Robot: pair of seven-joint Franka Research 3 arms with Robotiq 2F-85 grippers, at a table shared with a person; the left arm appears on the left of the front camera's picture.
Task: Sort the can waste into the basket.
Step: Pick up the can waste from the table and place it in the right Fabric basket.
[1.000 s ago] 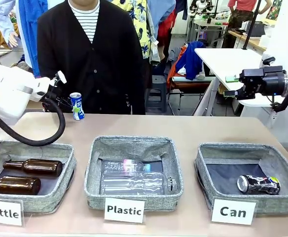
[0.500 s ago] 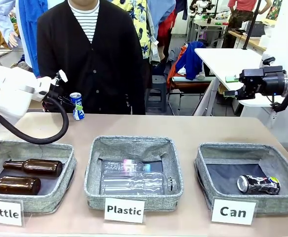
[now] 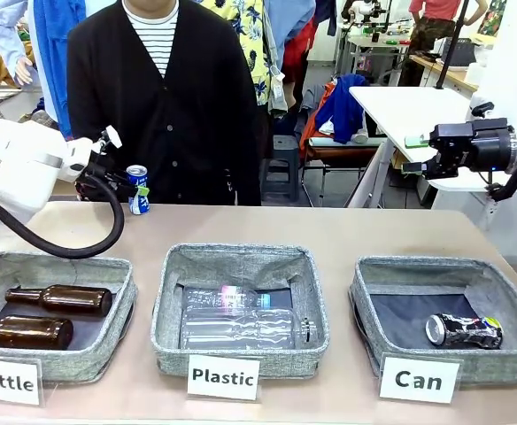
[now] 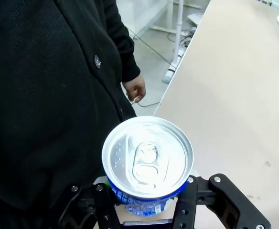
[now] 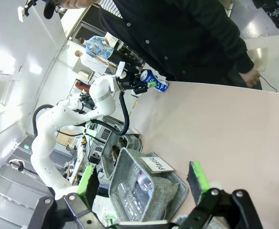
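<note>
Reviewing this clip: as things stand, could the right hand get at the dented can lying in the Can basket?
Probably yes. The right hand hangs open above the table's right end, and the dented can lies uncovered in the Can basket below it.

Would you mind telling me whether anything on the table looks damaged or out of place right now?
Only the black-and-silver can lying on its side in the Can basket looks damaged: its body is dented. The blue-and-white can, gripped by the left gripper at the table's far edge, looks intact. Bottles sit in their labelled baskets.
</note>
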